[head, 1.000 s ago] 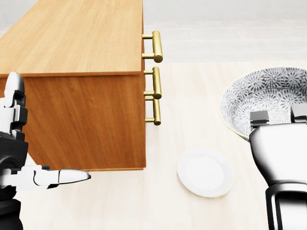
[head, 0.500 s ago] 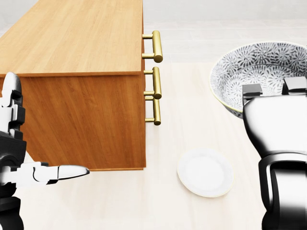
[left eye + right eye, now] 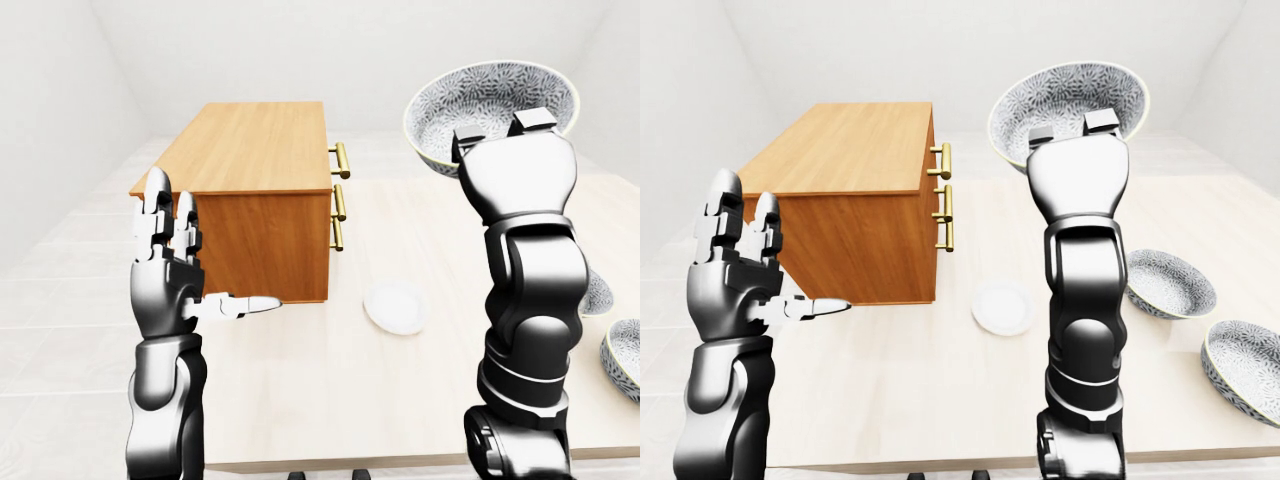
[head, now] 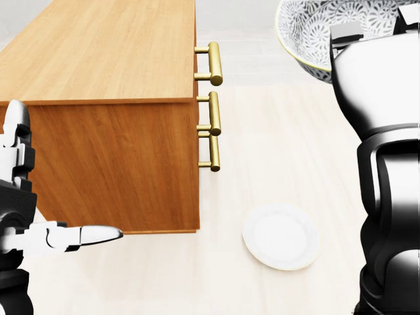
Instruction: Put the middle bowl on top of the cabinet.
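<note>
- Bowl [image 3: 1068,110]: patterned grey and white, held in the air, clear of the counter [image 3: 940,390]. In the right-eye view it sits right of the cabinet [image 3: 855,150] and above the level of the cabinet top. It is beside the handle end, not over the top, and tilts so that its inside faces the camera.
- Right robot hand [image 3: 1077,185]: closed on the bowl's lower rim. Two fingertips [image 3: 1042,135] hook over the rim into the bowl, with the arm upright beneath it.
- Left robot hand [image 3: 735,278]: wide, holding nothing. Two fingers point up and the thumb points sideways at the cabinet's near side, just apart from the wood. It stands left of the cabinet in the right-eye view.
- Cabinet: wooden, standing on the counter, top bare. Brass handles [image 3: 947,160] are on its right-hand end in the eye views.
- Plate [image 3: 1003,306]: white, flat on the counter, right of and below the cabinet's handle end, near it.
- Two other bowls [image 3: 1168,282] [image 3: 1245,368]: same pattern, on the counter well right of the cabinet, beyond the right arm.
</note>
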`<state>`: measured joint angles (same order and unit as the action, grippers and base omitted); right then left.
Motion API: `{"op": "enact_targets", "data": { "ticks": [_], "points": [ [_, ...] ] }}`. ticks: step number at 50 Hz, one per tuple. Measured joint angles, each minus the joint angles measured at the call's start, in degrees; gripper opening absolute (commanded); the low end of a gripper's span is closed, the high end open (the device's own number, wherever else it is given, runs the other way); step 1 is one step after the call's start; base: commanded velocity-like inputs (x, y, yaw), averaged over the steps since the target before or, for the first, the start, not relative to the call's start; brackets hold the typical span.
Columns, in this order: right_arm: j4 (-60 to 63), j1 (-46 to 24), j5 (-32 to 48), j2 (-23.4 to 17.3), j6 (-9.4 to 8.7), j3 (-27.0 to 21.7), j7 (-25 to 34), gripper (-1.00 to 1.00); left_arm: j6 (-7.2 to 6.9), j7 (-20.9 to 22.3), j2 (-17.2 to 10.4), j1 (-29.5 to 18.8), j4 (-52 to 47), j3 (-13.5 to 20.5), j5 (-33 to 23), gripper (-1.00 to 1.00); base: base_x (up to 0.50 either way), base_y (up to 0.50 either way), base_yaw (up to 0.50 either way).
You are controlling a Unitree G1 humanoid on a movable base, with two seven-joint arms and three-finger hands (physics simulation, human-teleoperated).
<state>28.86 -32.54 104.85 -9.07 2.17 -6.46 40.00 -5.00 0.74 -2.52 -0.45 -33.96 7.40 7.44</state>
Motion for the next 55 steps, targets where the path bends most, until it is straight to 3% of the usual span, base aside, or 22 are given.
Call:
{"op": "enact_targets", "data": {
  "ticks": [13,27,55],
  "points": [
    [-9.4,-10.5,-2.2,-1.6,-1.16,0.2,0.0,-1.0,0.0,0.0,0.0,0.0,-0.1,-0.1,0.1,1.0,0.0,0.0,0.0],
    [-24.3,-22.3,-8.2,0.0,-7.18,1.5,-1.5,-1.0,0.0,0.2,0.0,0.0,0.0,-0.2,0.1,1.0,0.0,0.0,0.0],
    [-50.7,-41.5,-19.8,2.1,-7.18,4.7,-11.9,-1.0,0.0,-0.2,-0.1,-0.3,1.0,-0.1,-0.4,1.0,0.0,0.0,0.0]
  ]
}}
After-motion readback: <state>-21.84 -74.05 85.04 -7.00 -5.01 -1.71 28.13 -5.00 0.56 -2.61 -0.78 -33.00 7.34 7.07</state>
